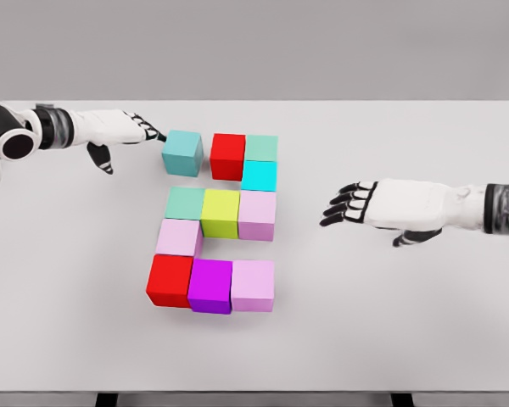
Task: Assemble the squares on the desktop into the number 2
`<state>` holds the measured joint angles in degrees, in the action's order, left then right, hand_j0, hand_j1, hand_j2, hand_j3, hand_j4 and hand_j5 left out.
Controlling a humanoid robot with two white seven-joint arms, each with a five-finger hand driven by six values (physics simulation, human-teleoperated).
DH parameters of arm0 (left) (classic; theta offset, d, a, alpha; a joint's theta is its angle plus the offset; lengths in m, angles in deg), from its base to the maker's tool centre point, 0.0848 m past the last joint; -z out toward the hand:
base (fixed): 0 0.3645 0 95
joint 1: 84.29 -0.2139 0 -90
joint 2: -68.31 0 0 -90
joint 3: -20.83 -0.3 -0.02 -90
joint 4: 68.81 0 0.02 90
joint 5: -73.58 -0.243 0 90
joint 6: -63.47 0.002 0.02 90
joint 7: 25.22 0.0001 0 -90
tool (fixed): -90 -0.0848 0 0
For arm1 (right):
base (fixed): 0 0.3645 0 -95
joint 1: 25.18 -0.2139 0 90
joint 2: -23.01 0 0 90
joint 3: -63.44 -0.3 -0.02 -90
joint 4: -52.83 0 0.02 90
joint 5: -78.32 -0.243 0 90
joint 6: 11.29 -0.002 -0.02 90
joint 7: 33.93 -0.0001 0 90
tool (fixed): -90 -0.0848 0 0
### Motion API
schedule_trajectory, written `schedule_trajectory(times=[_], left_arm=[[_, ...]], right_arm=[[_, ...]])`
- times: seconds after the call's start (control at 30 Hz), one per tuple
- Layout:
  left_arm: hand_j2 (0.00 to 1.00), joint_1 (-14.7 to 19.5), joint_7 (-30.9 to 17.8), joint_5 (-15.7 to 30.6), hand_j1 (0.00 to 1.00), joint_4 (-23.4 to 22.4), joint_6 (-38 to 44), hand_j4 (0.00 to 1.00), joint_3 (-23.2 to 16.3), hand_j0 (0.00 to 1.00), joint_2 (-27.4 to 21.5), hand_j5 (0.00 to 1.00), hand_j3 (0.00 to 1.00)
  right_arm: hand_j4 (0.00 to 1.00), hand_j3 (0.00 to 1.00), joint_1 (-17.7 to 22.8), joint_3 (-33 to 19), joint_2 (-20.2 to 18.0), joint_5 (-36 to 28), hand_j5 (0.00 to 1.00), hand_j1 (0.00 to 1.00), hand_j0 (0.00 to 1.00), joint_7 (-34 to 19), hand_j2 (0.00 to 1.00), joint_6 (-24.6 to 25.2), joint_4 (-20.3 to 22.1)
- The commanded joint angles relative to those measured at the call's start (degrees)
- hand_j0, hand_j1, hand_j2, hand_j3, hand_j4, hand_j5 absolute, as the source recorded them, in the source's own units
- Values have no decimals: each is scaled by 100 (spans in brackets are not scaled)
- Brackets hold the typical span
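Note:
Several coloured cubes lie on the white table (407,322). A teal cube (182,153) stands a small gap left of a red cube (227,155), which joins a green cube (261,147) and a cyan cube (259,175). Below run a mint cube (185,203), a yellow cube (220,212) and a lilac cube (257,214). A pale pink cube (179,237) sits above the bottom row: red (170,279), purple (210,286), lilac (253,284). My left hand (144,129) is open, its fingertips at the teal cube's left side. My right hand (349,203) hovers open, to the right of the cubes.
The table's front edge runs along the bottom of the view, with dark legs (107,399) showing below it. A grey wall (254,42) rises behind the far edge.

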<state>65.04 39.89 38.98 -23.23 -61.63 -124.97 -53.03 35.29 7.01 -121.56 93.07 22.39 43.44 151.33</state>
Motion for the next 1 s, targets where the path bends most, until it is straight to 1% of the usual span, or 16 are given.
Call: schedule_trajectory(times=[0.0,0.07,0.1,0.13,0.17,0.2,0.23,0.27,0.3,0.37,0.4,0.5,0.83,0.97], left_arm=[[100,0,1,32,100,-6,11,100,16,100,-47,100,100],[100,9,1,41,100,-6,11,100,7,100,-109,100,100],[100,9,1,50,100,3,11,100,7,100,-153,100,100],[100,0,1,50,100,12,11,100,7,100,-197,100,100],[100,9,1,50,100,12,11,100,7,100,-223,100,100],[100,0,1,59,100,20,11,100,7,100,-267,100,100],[100,0,1,67,100,108,11,100,7,100,-311,100,100],[100,0,1,67,100,152,11,100,7,100,-320,100,100],[100,0,1,67,100,187,11,100,7,100,-355,100,100],[100,-35,1,67,100,284,11,100,-1,100,-364,100,100],[100,-35,1,67,100,302,11,100,-28,100,-373,100,100],[100,-53,1,59,100,495,11,100,-107,100,-390,100,100],[100,-123,-8,50,100,530,11,100,-107,100,-311,100,100],[100,-132,-8,50,100,530,11,100,-107,100,-258,100,100]], right_arm=[[100,100,0,-2055,-54,-1325,100,100,100,-132,100,27,-305],[100,100,44,-2152,-19,-1932,100,100,100,-132,100,27,-569],[100,100,201,-2161,104,-2178,100,100,100,-132,100,27,-797],[100,100,369,-2179,385,-2196,100,100,100,-132,100,27,-1026],[100,100,475,-2179,587,-2170,100,100,100,-132,100,27,-1228],[100,100,554,-2179,763,-2170,100,100,100,-132,100,27,-1588],[100,100,598,-2170,1026,-2135,100,100,100,-132,100,27,-1931],[100,100,668,-2161,1158,-2117,100,100,100,-132,100,27,-2019],[100,100,826,-2179,1291,-2012,100,100,100,-132,100,27,-2098],[100,100,897,-2187,1317,-1994,100,100,100,-132,100,27,-2581],[100,100,897,-2196,1335,-1985,100,100,100,-132,100,27,-2758],[100,100,1037,-2205,1335,-2020,100,100,100,-132,100,27,-2775],[100,100,1099,-2188,1335,-2003,100,100,100,-132,100,27,-2784],[100,100,1099,-2188,1344,-2003,100,100,100,-132,100,27,-2916]])
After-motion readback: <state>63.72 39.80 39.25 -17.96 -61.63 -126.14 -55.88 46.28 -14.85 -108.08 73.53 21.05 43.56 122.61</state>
